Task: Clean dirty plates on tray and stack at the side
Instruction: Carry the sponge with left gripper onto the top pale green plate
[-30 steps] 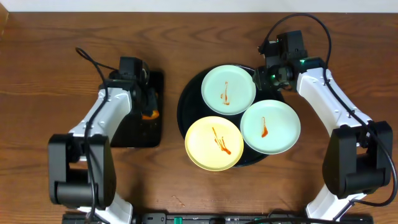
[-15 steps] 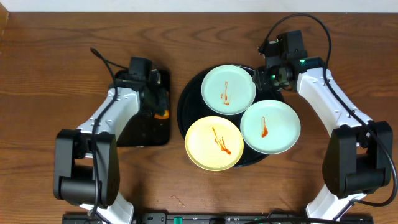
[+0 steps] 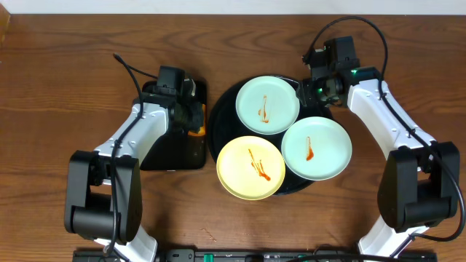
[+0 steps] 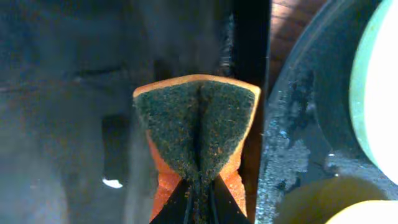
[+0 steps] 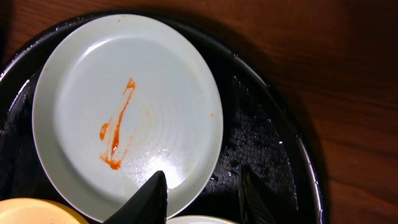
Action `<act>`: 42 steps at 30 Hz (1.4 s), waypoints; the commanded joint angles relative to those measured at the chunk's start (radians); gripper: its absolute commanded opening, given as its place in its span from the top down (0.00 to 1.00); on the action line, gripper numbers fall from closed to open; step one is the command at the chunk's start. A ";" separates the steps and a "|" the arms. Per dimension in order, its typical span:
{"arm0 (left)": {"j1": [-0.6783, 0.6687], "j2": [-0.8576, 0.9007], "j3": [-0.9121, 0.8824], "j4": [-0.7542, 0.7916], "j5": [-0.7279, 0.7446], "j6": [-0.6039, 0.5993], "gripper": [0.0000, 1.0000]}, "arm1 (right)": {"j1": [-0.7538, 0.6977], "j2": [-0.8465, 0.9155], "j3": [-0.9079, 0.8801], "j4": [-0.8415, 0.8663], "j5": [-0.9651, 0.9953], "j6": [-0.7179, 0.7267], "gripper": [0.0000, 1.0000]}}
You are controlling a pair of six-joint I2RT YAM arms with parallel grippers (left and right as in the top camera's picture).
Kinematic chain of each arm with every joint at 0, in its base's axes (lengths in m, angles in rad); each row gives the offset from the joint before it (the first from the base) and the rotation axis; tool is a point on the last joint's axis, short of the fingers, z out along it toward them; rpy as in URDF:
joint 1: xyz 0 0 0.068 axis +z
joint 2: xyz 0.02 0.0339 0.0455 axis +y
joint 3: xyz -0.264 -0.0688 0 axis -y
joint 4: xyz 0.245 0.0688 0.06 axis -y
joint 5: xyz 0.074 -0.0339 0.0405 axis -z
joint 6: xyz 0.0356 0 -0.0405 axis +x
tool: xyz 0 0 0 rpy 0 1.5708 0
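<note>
Overhead view: left gripper (image 4: 200, 198) pinches a folded sponge (image 4: 198, 124) just beside the tray (image 3: 214, 127), which bears three streaked plates (image 3: 267, 105). The right gripper (image 5: 202, 186) hangs open. Scrubbing should go best with the sponge's rough face pressed flat.

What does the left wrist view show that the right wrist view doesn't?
Left wrist only: the left gripper shut on a folded orange sponge, over the rectangular black tray. Right wrist only: the right gripper open astride the rim of a mint plate, and the sauce streak on it. Both: the round black tray, that mint plate and an edge of the yellow plate.
</note>
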 commanded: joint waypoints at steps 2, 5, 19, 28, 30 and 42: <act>0.000 -0.132 0.000 -0.003 -0.094 -0.007 0.93 | 0.010 0.011 0.018 -0.006 -0.001 0.013 0.64; 0.000 -0.206 0.000 0.005 -0.102 -0.005 0.93 | 0.011 0.011 0.018 -0.006 -0.001 0.013 0.64; -0.002 -0.299 0.000 0.061 -0.111 -0.011 0.92 | 0.011 0.011 0.018 -0.006 -0.001 0.014 0.64; -0.040 -0.266 0.114 -0.001 0.028 -0.084 0.93 | 0.011 0.011 0.018 0.010 -0.002 0.014 0.63; -0.068 -0.249 0.151 -0.004 0.037 -0.084 0.93 | 0.011 0.011 0.018 0.014 -0.002 0.014 0.62; -0.198 -0.061 0.199 0.160 0.216 -0.193 0.92 | 0.011 0.016 0.018 0.097 -0.001 0.014 0.57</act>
